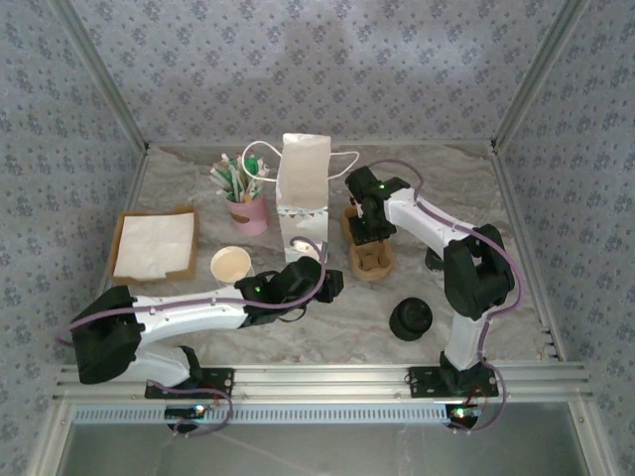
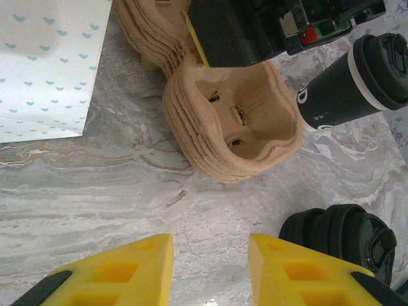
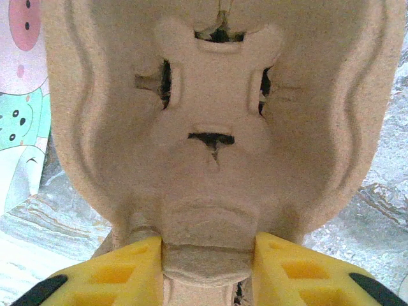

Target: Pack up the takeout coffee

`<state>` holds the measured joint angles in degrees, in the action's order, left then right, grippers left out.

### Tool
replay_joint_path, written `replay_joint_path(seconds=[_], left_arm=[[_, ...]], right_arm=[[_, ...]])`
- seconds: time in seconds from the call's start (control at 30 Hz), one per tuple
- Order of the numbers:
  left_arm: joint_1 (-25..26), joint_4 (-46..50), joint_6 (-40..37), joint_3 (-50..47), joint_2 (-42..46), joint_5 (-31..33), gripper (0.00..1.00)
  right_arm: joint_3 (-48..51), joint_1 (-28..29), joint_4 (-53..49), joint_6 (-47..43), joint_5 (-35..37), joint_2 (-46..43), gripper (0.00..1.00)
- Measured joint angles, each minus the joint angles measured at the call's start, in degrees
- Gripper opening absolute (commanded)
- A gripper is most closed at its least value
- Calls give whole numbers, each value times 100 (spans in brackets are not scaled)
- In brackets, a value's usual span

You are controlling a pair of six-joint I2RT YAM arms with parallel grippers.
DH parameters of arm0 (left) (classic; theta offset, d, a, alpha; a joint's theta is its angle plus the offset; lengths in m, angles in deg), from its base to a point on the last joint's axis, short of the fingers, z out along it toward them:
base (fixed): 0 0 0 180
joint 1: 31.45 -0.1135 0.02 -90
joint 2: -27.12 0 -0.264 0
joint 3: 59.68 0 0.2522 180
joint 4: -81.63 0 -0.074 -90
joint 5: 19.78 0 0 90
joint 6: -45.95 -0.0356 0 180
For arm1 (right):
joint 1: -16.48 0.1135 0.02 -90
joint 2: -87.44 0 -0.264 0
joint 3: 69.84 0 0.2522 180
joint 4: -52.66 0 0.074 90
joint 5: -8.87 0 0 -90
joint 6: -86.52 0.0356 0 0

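The takeout coffee point(image 1: 230, 265) stands lidless left of the counter's point(image 1: 337, 332) middle. The left pincer point(image 2: 209, 248) hovers half open and empty. The right pincer point(image 3: 208, 245) clamps the rim of the carrier stack point(image 3: 210, 127); it likely needs to peel off just one carrier, lifting straight up. The bag point(image 1: 303, 178) crowds the stack's left side. Free counter lies toward the near edge, beside the black lids point(image 1: 410, 319).

free: bare desk point(image 2: 127, 191) between left claw point(image 2: 210, 255) and cup carrier point(image 2: 236, 121) | right: black lids point(image 2: 338, 239) and black cup point(image 2: 357, 76) stand in the way | left: white bag point(image 2: 44, 64) walls the path | carrier's far half: right claw point(image 3: 207, 252) clamped on its rib
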<state>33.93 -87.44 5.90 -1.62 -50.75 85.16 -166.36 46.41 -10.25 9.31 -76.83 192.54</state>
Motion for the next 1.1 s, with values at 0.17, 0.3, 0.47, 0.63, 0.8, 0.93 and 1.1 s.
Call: replay_joint_path(seconds=[0.17,0.3,0.47,0.63,0.8,0.93,1.1], left_arm=[[0,2,0,-61,85,13,36],[0,2,0,-63,103,13,36],[0,2,2,-63,109,13,36],[0,2,2,-63,129,13,35],[0,59,2,-63,166,33,36],[26,527,-48,22,354,179,47],[114,1515,-247,640,898,415,72]], right_arm=[[0,0,-37,2,0,-22,37],[0,0,-76,2,0,-92,37],[50,-2,-111,2,-4,-317,37],[138,-7,-133,2,-24,-487,37],[190,-52,-168,7,-22,-643,37],[319,-120,-179,46,-22,-1034,37],[540,-264,-195,133,-50,-1801,37]])
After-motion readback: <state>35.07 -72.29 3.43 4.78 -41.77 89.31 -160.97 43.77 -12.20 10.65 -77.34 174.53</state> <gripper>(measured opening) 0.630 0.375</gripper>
